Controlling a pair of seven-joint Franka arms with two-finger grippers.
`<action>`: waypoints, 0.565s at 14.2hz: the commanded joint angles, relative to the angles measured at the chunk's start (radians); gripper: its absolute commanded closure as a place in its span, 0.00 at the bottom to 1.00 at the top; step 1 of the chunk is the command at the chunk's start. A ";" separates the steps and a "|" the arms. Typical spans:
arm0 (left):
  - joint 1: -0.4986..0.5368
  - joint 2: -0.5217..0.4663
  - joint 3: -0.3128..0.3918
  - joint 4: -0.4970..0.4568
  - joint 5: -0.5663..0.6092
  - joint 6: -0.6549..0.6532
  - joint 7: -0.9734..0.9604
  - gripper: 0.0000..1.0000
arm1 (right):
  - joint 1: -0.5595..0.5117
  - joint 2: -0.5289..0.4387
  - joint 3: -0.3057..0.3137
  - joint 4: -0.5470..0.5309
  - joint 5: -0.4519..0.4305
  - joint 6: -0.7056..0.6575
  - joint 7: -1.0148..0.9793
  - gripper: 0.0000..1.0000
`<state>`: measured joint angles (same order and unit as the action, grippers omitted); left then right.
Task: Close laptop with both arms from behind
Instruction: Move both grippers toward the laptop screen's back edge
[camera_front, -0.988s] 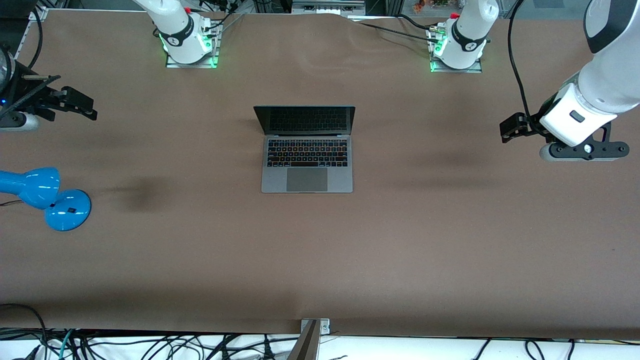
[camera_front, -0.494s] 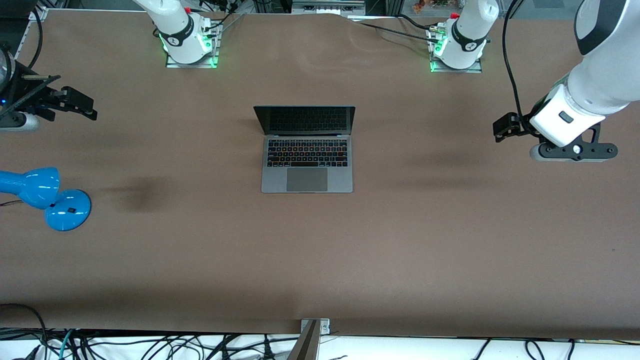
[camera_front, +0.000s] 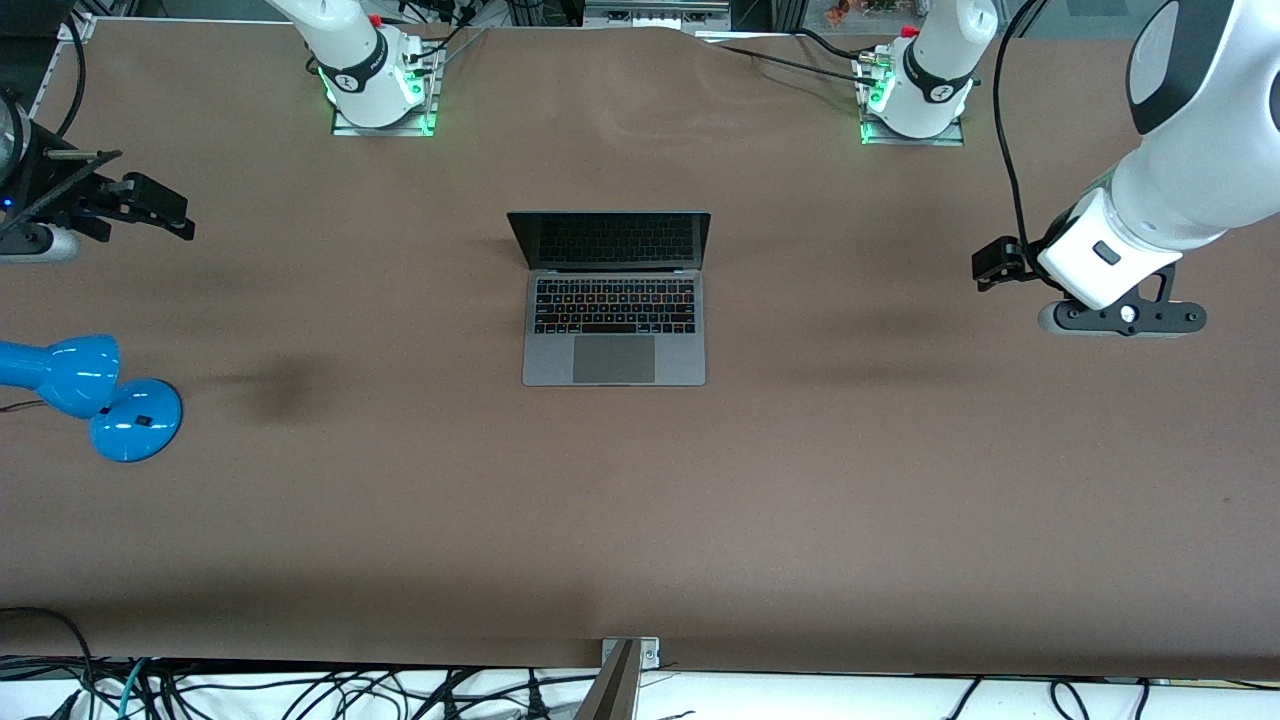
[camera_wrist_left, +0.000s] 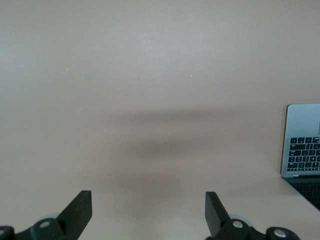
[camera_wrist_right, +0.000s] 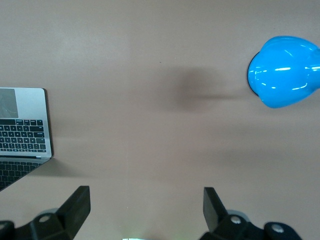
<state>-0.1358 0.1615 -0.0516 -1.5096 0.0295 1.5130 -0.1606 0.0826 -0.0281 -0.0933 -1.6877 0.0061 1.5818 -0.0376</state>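
The space-grey laptop (camera_front: 614, 345) stands open in the middle of the brown table, its dark screen upright and its keyboard toward the front camera. Part of it shows in the left wrist view (camera_wrist_left: 301, 145) and in the right wrist view (camera_wrist_right: 22, 125). My left gripper (camera_front: 996, 264) hangs open and empty over bare table toward the left arm's end, well apart from the laptop; its fingers (camera_wrist_left: 80, 207) stand wide apart. My right gripper (camera_front: 160, 210) is open and empty over the table at the right arm's end, also seen in its wrist view (camera_wrist_right: 146, 197).
A blue desk lamp (camera_front: 100, 395) lies on the table at the right arm's end, nearer the front camera than my right gripper; its shade shows in the right wrist view (camera_wrist_right: 284, 71). The arm bases (camera_front: 380, 90) stand along the table's edge farthest from the front camera.
My left arm has moved its gripper a little toward the laptop and slightly toward the front camera. The right arm and the laptop have not moved.
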 joint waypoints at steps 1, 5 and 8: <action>-0.002 -0.002 -0.042 0.011 -0.022 -0.037 -0.011 0.00 | -0.007 0.002 0.003 0.013 0.018 -0.019 -0.005 0.00; -0.002 -0.002 -0.141 0.009 -0.022 -0.039 -0.102 0.00 | -0.009 0.007 -0.006 0.013 0.026 -0.051 -0.033 0.00; -0.007 0.021 -0.220 0.002 -0.046 -0.039 -0.157 0.00 | -0.009 0.011 -0.013 0.013 0.028 -0.049 -0.047 0.00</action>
<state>-0.1433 0.1641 -0.2314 -1.5119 0.0210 1.4874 -0.2749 0.0818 -0.0221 -0.1024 -1.6877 0.0132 1.5472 -0.0585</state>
